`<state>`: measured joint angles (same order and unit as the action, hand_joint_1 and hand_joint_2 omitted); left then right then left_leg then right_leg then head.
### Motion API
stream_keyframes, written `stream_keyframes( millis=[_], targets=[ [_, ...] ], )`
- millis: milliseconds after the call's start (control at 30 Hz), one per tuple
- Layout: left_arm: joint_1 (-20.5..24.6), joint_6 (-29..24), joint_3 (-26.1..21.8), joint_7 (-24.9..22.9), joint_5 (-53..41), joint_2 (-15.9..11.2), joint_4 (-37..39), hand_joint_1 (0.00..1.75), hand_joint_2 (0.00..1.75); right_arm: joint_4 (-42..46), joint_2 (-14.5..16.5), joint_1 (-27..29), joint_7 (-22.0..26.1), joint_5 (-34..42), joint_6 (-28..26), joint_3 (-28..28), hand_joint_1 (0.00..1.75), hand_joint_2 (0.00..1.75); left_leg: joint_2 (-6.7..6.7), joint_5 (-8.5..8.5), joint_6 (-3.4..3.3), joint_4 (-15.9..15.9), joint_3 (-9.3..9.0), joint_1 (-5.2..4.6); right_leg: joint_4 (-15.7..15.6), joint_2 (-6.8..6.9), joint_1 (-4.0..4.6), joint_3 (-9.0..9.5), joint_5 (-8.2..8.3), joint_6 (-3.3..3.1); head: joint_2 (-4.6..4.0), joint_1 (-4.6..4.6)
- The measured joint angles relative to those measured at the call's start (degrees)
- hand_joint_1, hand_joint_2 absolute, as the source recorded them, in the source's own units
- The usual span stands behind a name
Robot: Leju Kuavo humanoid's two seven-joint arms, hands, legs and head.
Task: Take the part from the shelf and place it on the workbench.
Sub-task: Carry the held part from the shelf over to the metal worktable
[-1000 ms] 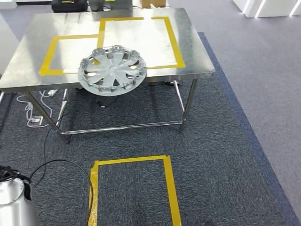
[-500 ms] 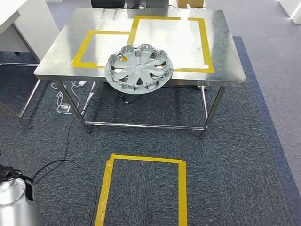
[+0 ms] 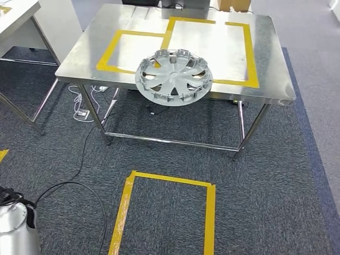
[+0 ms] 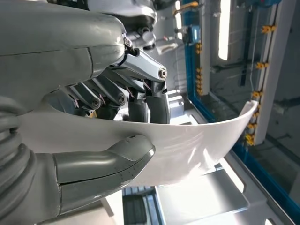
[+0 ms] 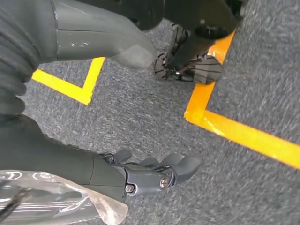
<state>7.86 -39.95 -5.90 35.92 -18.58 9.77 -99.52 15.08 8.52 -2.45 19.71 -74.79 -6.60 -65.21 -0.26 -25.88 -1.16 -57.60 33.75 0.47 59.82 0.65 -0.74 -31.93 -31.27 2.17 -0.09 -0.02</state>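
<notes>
My left hand [image 4: 116, 93] grips a thin, curved white part [image 4: 198, 145], with the thumb [image 4: 106, 161] on one face and the darker fingers on the other. The part sticks out well past the fingertips. In the head view the steel workbench [image 3: 132, 21] stands ahead, marked with yellow tape rectangles [image 3: 248, 50]. My silver left arm [image 3: 16, 228] shows at the lower left of that view. My right hand [image 5: 71, 159] hangs over the carpet, its fingers [image 5: 166, 171] stretched out and apart from the thumb, holding nothing.
A silver hubcap [image 3: 174, 77] lies on the workbench and overhangs its front edge. A yellow tape square [image 3: 208, 212] marks the carpet in front of the bench. A black cable [image 3: 80, 159] trails across the floor at the left. A white desk [image 3: 24, 16] stands at the far left.
The whole head picture has shifted: the camera turned, so the bench and floor square now sit further right. The hubcap keeps its place on the bench.
</notes>
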Motion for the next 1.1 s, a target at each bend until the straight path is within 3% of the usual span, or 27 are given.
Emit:
stream_keyframes(
  millis=[100, 133, 167, 200, 233, 300, 333, 433, 500, 600, 633, 667, 700, 767, 833, 933, 1000, 1033, 1100],
  targets=[
    [-0.4, 0.0, 1.5, -0.2, 0.1, -1.0, -0.1, 1.75, 1.75, 0.0, 0.0, 0.1, 0.0, 0.0, 0.3, 0.0, 0.0, 1.75, -0.01, -0.09, -0.55, 0.1, -0.12, 0.03, 11.0, -0.43, -0.06, -5.78, -4.72, 0.32, 0.0, 0.21],
    [-0.6, 0.0, 1.8, -0.3, 0.1, -1.2, -0.1, 1.75, 1.75, 0.0, 0.0, 0.2, 0.0, 0.0, 0.3, 0.0, 0.0, 1.75, -0.05, -0.16, -0.61, 0.1, -0.16, 0.0, 13.6, -0.46, -0.07, -7.36, -5.19, 0.4, 0.0, 0.2],
    [-0.8, 0.0, 2.1, -0.3, 0.1, -1.4, -0.1, 1.75, 1.75, 0.0, 0.0, 0.2, 0.0, 0.0, 0.4, 0.0, 0.0, 1.75, -0.12, -0.23, -0.62, 0.0, -0.22, -0.01, 14.0, -0.47, -0.07, -7.94, -4.43, 0.43, 0.0, 0.22],
    [-0.9, 0.0, 2.3, -0.4, 0.1, -1.6, -0.1, 1.75, 1.75, 0.0, -0.1, 0.2, 0.0, 0.0, 0.4, 0.0, 0.0, 1.75, -0.21, -0.33, -0.57, 0.0, -0.34, 0.0, 12.0, -0.47, -0.08, -7.33, -2.58, 0.4, 0.0, 0.22],
    [-0.9, 0.0, 2.4, -0.4, 0.1, -1.7, -0.1, 1.75, 1.75, 0.0, -0.1, 0.3, 0.0, 0.0, 0.4, 0.0, 0.0, 1.75, -0.31, -0.47, -0.45, -0.1, -0.48, 0.02, 8.0, -0.47, -0.11, -5.71, -0.09, 0.31, 0.0, 0.23],
    [-0.9, 0.0, 2.7, -0.4, 0.1, -2.0, -0.2, 1.75, 1.75, 0.0, -0.2, 0.2, 0.0, -0.1, 0.4, 0.0, 0.0, 1.75, -0.45, -0.82, -0.01, -0.4, -0.59, -0.1, 0.6, -0.61, -0.05, -2.19, 2.87, 0.03, 0.0, 0.19],
    [-0.9, 0.0, 2.8, -0.4, 0.1, -2.1, -0.2, 1.75, 1.75, 0.0, -0.3, 0.1, 0.0, -0.1, 0.4, 0.0, 0.0, 1.75, -0.49, -0.92, 0.27, -0.5, -0.55, -0.18, -1.3, -0.69, 0.0, -1.18, 3.31, -0.13, 0.0, 0.18],
    [-1.0, 0.0, 2.9, -0.5, 0.1, -2.5, -0.2, 1.75, 1.75, 0.0, -0.3, 0.2, 0.0, -0.1, 0.5, 0.0, 0.0, 1.75, -0.5, -1.06, 1.09, -0.6, -0.5, -0.16, -2.0, -0.74, 0.09, -0.72, 3.24, -0.9, 0.0, 0.19],
    [-1.0, 0.0, 3.0, -0.7, 0.1, -2.7, -0.3, 1.75, 1.75, 0.0, -0.3, 0.3, 0.0, -0.1, 0.5, -0.1, 0.0, 1.75, -0.37, -2.48, 1.71, -2.5, 0.18, -0.04, -2.2, -0.65, -0.1, -0.53, 3.37, -1.6, 0.0, 0.12],
    [-1.0, 0.0, 3.3, -1.0, 0.0, -3.1, -0.3, 1.75, 1.75, 0.0, -0.3, 0.2, 0.2, -0.1, 0.5, -0.1, 0.0, 1.75, -0.22, -7.74, 2.34, -13.2, 4.95, 0.1, -2.3, -0.49, -0.18, -0.32, 3.27, -2.16, 0.0, 0.08],
    [-1.1, 0.0, 3.3, -1.0, 0.0, -3.2, -0.3, 1.75, 1.75, 0.0, -0.3, 0.2, 0.3, -0.1, 0.5, -0.1, 0.0, 1.75, -0.21, -8.69, 2.4, -16.4, 6.46, 0.12, -2.3, -0.46, -0.17, -0.26, 3.21, -2.2, 0.0, 0.09],
    [-1.1, 0.0, 3.4, -1.2, 0.0, -3.4, -0.3, 1.75, 1.75, -0.1, -0.3, 0.2, 0.4, -0.2, 0.5, -0.1, 0.0, 1.75, -0.2, -8.5, 2.39, -17.5, 7.1, 0.13, -2.3, -0.44, -0.16, -0.17, 3.14, -2.22, 0.0, 0.09],
    [-1.2, 0.0, 3.4, -1.2, 0.0, -3.5, -0.3, 1.75, 1.75, -0.1, -0.3, 0.3, 0.4, -0.2, 0.5, 0.0, 0.0, 1.75, -0.19, -7.07, 2.3, -16.2, 6.54, 0.13, -2.3, -0.44, -0.16, 0.0, 3.05, -2.18, 0.0, 0.08],
    [-1.1, 0.0, 3.5, -1.4, 0.1, -3.8, -0.3, 1.75, 1.75, -0.1, -0.3, 0.2, 0.4, -0.3, 0.6, 0.0, 0.0, 1.75, -0.06, -2.83, 1.96, -8.5, 2.97, 0.1, -2.3, -0.47, -0.14, 0.46, 2.76, -1.93, 0.0, 0.09],
    [-1.1, 0.0, 3.7, -1.6, 0.2, -4.0, -0.3, 1.75, 1.75, -0.1, -0.3, 0.2, 0.5, -0.3, 0.6, 0.0, 0.0, 1.75, 0.06, -0.86, 1.59, -2.2, 0.17, -0.06, -2.2, -0.52, 0.05, 0.53, 2.5, -1.37, 0.0, 0.15],
    [-1.2, 0.0, 3.8, -1.7, 0.3, -4.2, -0.4, 1.75, 1.75, -0.1, -0.3, 0.1, 0.5, -0.3, 0.6, 0.0, 0.0, 1.75, -0.03, -1.03, 0.78, -0.8, -0.2, -0.21, -2.4, -0.44, 0.13, 0.43, 2.38, -0.4, 0.0, 0.2],
    [-1.1, 0.0, 3.9, -1.7, 0.2, -4.2, -0.5, 1.75, 1.75, -0.1, -0.3, 0.0, 0.5, -0.3, 0.6, 0.0, 0.0, 1.75, -0.03, -0.97, 0.03, -0.4, -0.56, -0.04, -1.1, -0.47, 0.08, -0.2, 1.29, 0.16, 0.0, 0.35],
    [-1.1, 0.0, 3.9, -1.7, 0.2, -4.3, -0.6, 1.75, 1.75, -0.1, -0.3, 0.0, 0.5, -0.3, 0.6, 0.0, 0.0, 1.75, -0.01, -0.96, -0.28, -0.2, -0.74, 0.06, 1.3, -0.51, 0.06, -1.41, 0.0, 0.34, 0.0, 0.47],
    [-1.1, 0.0, 4.1, -1.7, 0.2, -4.3, -0.6, 1.75, 1.75, -0.1, -0.3, -0.1, 0.5, -0.3, 0.6, 0.0, 0.0, 1.75, 0.02, -1.12, -0.64, -0.2, -0.82, -0.02, 9.2, -0.55, 0.06, -5.57, -3.3, 0.5, 0.0, 0.73]
  ],
)
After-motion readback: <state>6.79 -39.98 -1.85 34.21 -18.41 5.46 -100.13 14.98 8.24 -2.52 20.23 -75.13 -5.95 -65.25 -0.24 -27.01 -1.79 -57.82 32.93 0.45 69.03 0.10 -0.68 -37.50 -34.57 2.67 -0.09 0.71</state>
